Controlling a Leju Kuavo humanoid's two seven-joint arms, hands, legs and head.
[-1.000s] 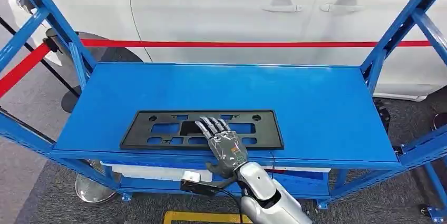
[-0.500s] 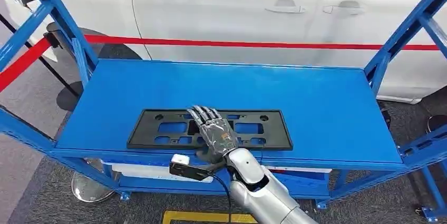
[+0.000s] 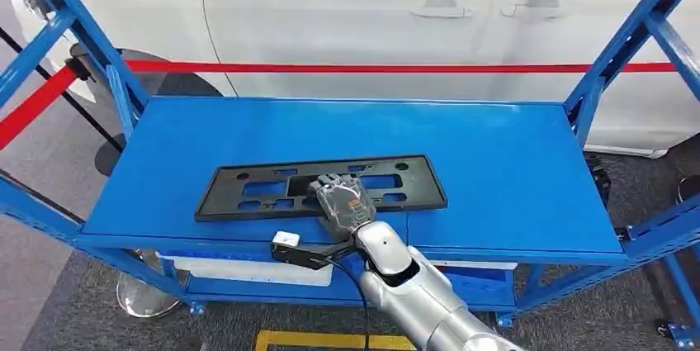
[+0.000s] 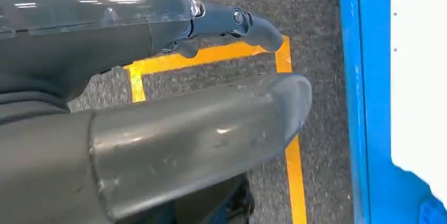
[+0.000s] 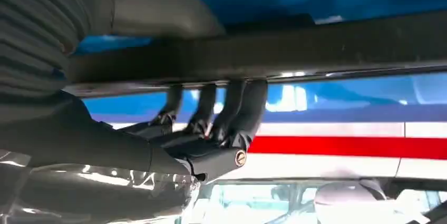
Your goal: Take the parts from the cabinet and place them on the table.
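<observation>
A second before, the black license plate frame point(image 3: 320, 187) lay flat on the blue shelf point(image 3: 495, 169), and the right hand point(image 3: 345, 204) lay flat on top of it with its fingers stretched out. Half a second before, the hand sat a bit farther from the front edge. Now the fingers were curled down through an opening in the frame, and the frame sat a little crooked, with its left end lower than its right end. That looked like the hand had taken hold and begun to tug or lift it. So the pick-up part of the job had probably begun, but the frame was not off the shelf yet.

In the right wrist view, the dark fingers point(image 5: 232, 109) hooked over the long bar of the frame point(image 5: 316, 50), and the thick thumb pressed on its other side. The hand was gripping the frame near the middle of its front edge.

The left hand point(image 4: 158, 97) hung low over the grey floor and a yellow line point(image 4: 292, 171). Its fingers were open.

A white car point(image 3: 371, 12) stood behind the shelf.
</observation>
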